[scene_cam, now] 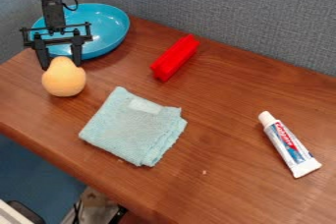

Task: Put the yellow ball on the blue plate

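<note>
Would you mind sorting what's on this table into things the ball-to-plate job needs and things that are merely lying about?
Needed:
yellow ball
blue plate
gripper, poised over the ball

Lying about:
red block
teal cloth
toothpaste tube

Likely lab or office: wooden desk (223, 100), grey fabric partition (250, 7) behind

You are seeing the black claw (57, 53) covering part of the glossy round blue plate (108, 29), its arm running off the top edge; whether its tips are touching the matte yellow-orange egg-shaped ball (62, 79) is unclear.
</note>
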You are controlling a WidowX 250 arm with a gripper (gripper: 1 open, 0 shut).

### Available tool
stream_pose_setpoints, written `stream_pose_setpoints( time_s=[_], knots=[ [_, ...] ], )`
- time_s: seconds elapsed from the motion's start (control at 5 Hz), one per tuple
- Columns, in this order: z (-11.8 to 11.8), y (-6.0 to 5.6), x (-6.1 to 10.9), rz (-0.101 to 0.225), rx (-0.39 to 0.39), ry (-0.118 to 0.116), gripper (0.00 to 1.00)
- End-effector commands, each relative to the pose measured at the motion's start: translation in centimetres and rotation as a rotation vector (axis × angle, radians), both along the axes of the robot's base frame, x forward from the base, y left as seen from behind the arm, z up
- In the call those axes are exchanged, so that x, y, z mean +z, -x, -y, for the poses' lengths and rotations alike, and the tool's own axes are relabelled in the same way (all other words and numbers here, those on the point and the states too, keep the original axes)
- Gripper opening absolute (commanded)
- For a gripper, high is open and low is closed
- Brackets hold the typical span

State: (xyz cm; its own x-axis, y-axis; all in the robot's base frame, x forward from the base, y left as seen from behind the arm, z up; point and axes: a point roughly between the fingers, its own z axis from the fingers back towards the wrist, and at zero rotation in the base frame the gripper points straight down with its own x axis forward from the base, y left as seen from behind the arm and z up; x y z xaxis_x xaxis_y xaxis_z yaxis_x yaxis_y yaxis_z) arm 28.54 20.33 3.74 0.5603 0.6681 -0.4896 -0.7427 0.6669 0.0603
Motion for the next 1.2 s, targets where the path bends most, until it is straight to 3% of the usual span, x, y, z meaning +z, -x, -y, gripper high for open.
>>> stream_pose_setpoints(
  time_s=[0.0,1.0],
  knots=[
    [1.53,-0.88,-0.2,0.016,-0.044,0.026,0.0],
    [1.91,-0.97,-0.37,0.017,-0.057,0.041,0.0]
  ],
)
